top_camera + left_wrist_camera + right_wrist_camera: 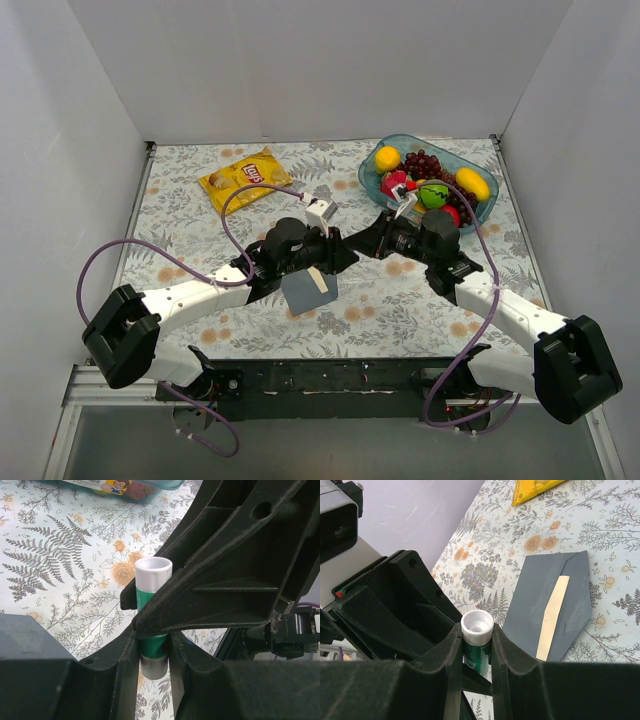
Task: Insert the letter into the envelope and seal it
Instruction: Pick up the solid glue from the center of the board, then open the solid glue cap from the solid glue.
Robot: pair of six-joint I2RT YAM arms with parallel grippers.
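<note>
Your two claws meet nose to nose over the middle of the tablecloth (pixel 180 215). The left claw (pixel 152 647) is narrow, its fingers pressed on the lower end of the glue stick (pixel 148 597), a green tube with a white cap. Your right claw (pixel 477 642) is narrow too, and from its own camera its fingers pinch the green body of the same stick below its white top, so both of your claws hold the one tube. From the left wrist you see the right claw's black fingers crossing the tube about halfway up.

The envelope (pixel 305 292) lies flat just on the near side of your left claw, turned at a slant, its far edge running under the black of that arm. The letter (pixel 552 617) sits inside it, showing only as a narrow cream strip. The envelope's pointed end faces away from the stick in the right wrist view.

For room, you have open cloth along the far middle, between the crisp bag (pixel 245 178) at far left and the fruit bowl (pixel 440 140) at far right. White walls (pixel 320 60) close three sides. A purple cable (pixel 224 215) loops out from your left arm close to the crisp bag's near corner. The bowl's near rim sits just behind your right wrist.
</note>
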